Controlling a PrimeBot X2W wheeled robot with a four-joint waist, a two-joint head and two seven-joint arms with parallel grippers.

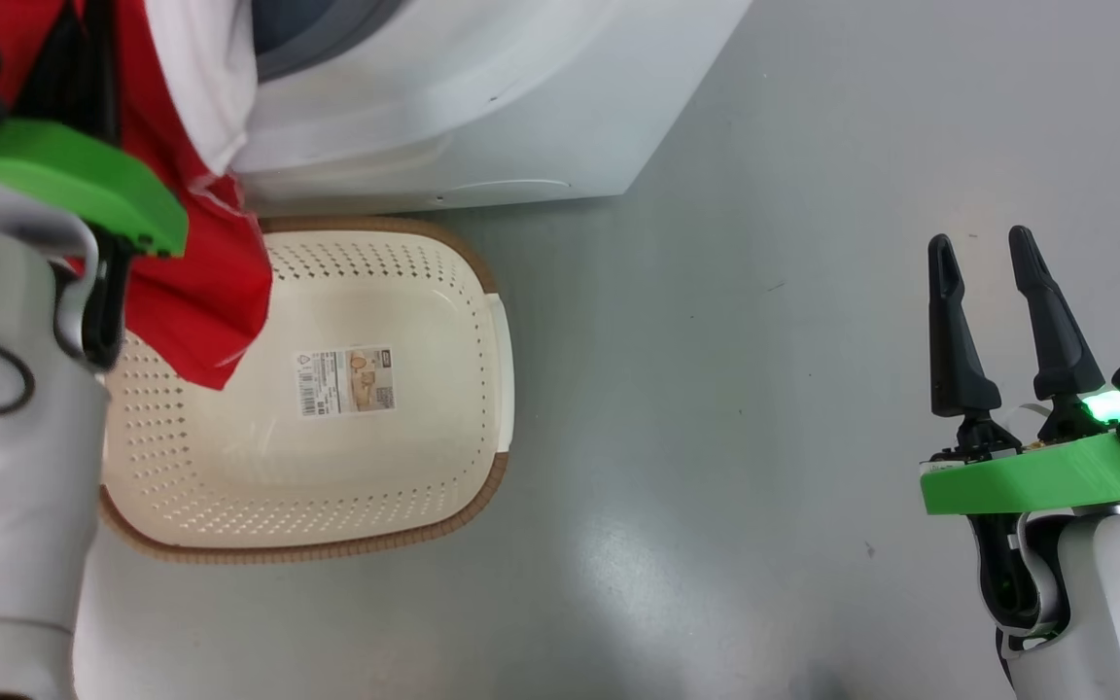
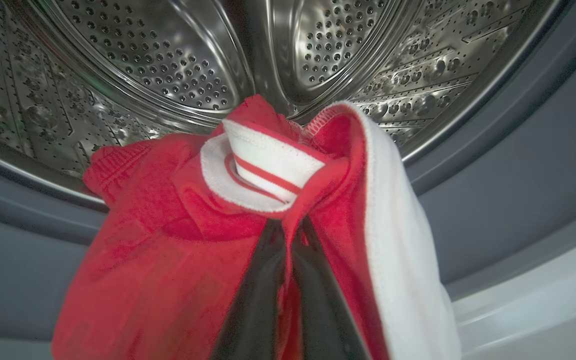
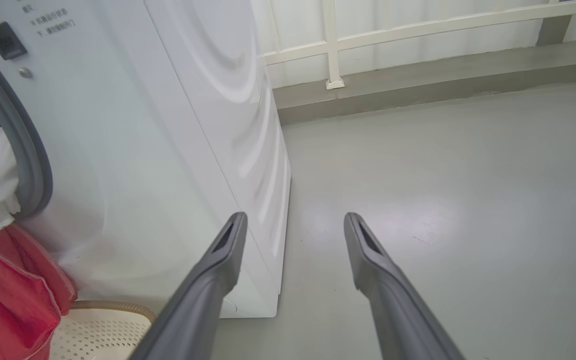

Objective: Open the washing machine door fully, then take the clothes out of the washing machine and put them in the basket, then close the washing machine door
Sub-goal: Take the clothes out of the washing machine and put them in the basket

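Two pincers, two different stories. Left pincer (image 2: 288, 223) is clamped tight on the clothes (image 2: 158, 260) right at the mouth of the washing machine (image 1: 482, 107), with the steel drum (image 2: 168, 70) behind it. The fabric is bright red, soft and bunched up, with a white striped band and a white panel on its right side. It hangs over the far left corner of the basket (image 1: 356, 467). Right pincer (image 1: 980, 243) is well off to the right, fingers apart over the grey floor (image 1: 716, 389).
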